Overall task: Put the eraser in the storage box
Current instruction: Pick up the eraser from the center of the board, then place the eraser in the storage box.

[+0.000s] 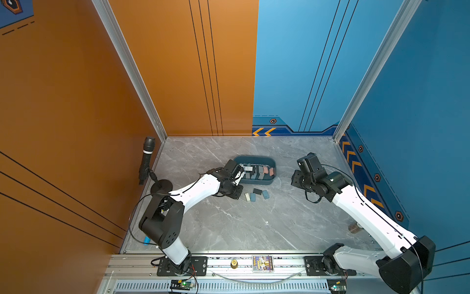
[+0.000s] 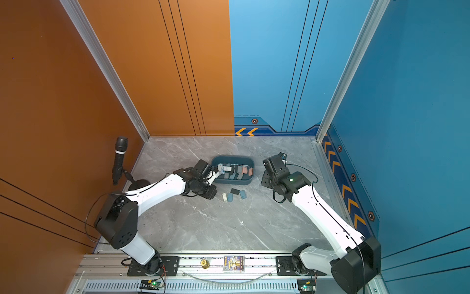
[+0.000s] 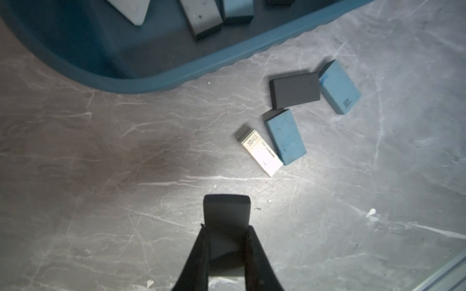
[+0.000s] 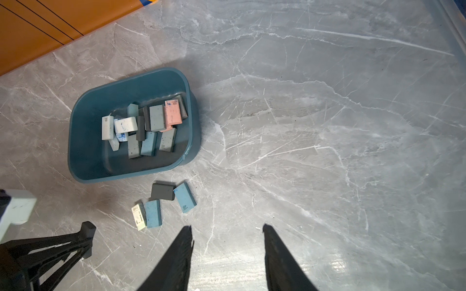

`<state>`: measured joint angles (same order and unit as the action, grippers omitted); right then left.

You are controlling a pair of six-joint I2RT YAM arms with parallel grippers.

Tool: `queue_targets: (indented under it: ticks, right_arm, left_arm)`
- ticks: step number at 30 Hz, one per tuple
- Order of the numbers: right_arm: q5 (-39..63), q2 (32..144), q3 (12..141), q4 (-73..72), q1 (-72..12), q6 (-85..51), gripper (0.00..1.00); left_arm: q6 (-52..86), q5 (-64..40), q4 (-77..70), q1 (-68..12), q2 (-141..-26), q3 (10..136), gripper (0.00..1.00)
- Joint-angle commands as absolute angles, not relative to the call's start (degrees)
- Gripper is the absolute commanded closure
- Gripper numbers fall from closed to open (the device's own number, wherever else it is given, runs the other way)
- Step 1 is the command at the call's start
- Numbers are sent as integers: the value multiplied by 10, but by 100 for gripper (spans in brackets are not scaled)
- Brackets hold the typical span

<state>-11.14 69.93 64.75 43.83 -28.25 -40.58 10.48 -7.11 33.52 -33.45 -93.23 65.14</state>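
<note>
The eraser (image 3: 226, 214) we are moving is a dark grey block. The left jaws are clamped on it from both sides, and the left wrist view shows this well. In both top views the left arm (image 1: 195, 189) hides the eraser. It is a bit below the middle of the frame, just to the lower left of the storage box (image 1: 254, 157). It is not in the box yet. It is up off the bench (image 1: 229, 229).

The box sits near the middle of the frame. Inside it is a pile of erasers (image 4: 151, 126) in white, grey, blue and pink, so we think a big part of the job is done.

Four loose erasers lie on the bench, and in both top views they are just below the box. There is a black eraser (image 3: 293, 89), a blue eraser (image 3: 339, 87), a second blue eraser (image 3: 285, 137) and a white eraser (image 3: 261, 153) in a paper sleeve.

The right arm (image 1: 368, 211) comes in from the lower right of the frame. The right jaws are apart and hold nothing.

We think this is what is left: carry the held eraser over the rim and let go, then pick up the other four.
</note>
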Motion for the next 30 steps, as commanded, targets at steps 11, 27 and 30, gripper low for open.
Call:
queue_targets:
  ticks: [11,27,30]
  right_arm:
    - [-95,707,634,417,-286,-406,52]
    - [-83,691,607,410,-282,-411,52]
    - [-82,686,600,410,-280,-413,52]
  left_arm:
    - [189,-42,370,-337,-962,821,81]
    - [286,57,373,-337,-1166,1000,81]
    - [288,81,374,-337,-1191,1017,81]
